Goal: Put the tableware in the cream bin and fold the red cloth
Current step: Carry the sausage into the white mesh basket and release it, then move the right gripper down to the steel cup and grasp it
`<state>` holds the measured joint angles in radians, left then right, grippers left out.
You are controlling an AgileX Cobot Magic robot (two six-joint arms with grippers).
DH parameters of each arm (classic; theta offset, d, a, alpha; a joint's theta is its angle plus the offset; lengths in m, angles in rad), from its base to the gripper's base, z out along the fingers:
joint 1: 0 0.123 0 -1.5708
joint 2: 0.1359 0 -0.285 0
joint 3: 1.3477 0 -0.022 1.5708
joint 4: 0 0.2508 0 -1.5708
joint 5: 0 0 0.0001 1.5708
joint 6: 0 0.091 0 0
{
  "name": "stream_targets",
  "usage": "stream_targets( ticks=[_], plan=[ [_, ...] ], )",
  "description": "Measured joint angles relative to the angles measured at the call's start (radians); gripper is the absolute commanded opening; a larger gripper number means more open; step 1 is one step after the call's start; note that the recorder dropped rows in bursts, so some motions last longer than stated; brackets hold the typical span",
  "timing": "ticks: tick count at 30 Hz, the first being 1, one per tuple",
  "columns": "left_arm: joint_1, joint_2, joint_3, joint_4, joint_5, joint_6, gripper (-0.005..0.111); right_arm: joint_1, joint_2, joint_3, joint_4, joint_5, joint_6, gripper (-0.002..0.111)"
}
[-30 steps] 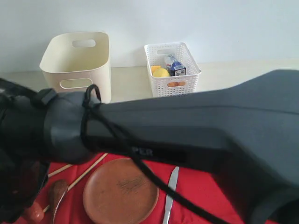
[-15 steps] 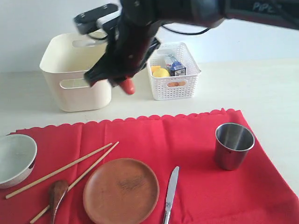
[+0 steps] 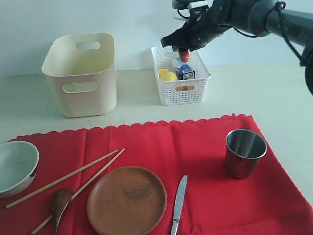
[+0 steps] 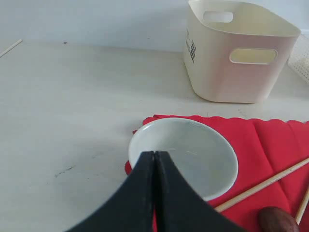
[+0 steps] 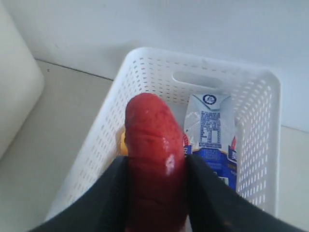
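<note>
- Tableware lay spread over the red cloth [image 3: 195, 147], none of it in the cream bin [image 3: 83, 93], which stood on the bare table [image 3: 274, 93] beyond the cloth's scalloped edge.
- At the cloth's left edge sat the white bowl [image 3: 14, 164]. The two chopsticks [image 3: 63, 178] lay slanted beside it, with the wooden spoon [image 3: 59, 203] at their near ends.
- The round wooden plate [image 3: 126, 200] lay next to the spoon and the steel knife [image 3: 179, 198] just right of the plate. The steel cup [image 3: 244, 152] stood upright, well apart on the right.
- The cloth lay flat and unfolded.
- The left gripper [image 4: 154, 159] hung over the bowl [image 4: 193, 154] with its jaws pressed together and nothing between them.
- The right gripper [image 3: 183, 51] was raised above the white lattice basket [image 3: 183, 90], which stood to the right of the bin. Its jaws pinched a red sausage-shaped item [image 5: 154, 145] from both sides.
- Inside the basket a milk carton [image 5: 210, 125] showed below that item, and the exterior view also showed a yellow fruit [image 3: 168, 76] beside the carton.
</note>
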<state>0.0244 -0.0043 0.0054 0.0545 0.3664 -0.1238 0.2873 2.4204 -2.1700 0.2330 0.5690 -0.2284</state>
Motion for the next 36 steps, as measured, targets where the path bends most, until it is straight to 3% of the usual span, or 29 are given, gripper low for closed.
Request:
stream_targets(
  ticks=[6,9,16,20,28,36],
  plan=[
    [0.000,0.000,0.000,0.000,0.000,0.000,0.000,-0.007,0.115,-0.065,0.041,0.002,-0.062,0.000],
    [0.000,0.000,0.000,0.000,0.000,0.000,0.000,-0.007,0.135,-0.066,0.070,0.004,-0.113,0.008],
    [0.000,0.000,0.000,0.000,0.000,0.000,0.000,-0.007,0.137,-0.071,0.066,0.012,-0.142,0.059],
    [0.000,0.000,0.000,0.000,0.000,0.000,0.000,-0.007,0.137,-0.072,0.038,0.016,-0.140,0.076],
    [0.000,0.000,0.000,0.000,0.000,0.000,0.000,-0.007,0.096,-0.072,0.030,0.065,-0.065,0.080],
    [0.000,0.000,0.000,0.000,0.000,0.000,0.000,-0.007,-0.042,-0.074,-0.023,0.271,-0.056,0.080]
  ],
)
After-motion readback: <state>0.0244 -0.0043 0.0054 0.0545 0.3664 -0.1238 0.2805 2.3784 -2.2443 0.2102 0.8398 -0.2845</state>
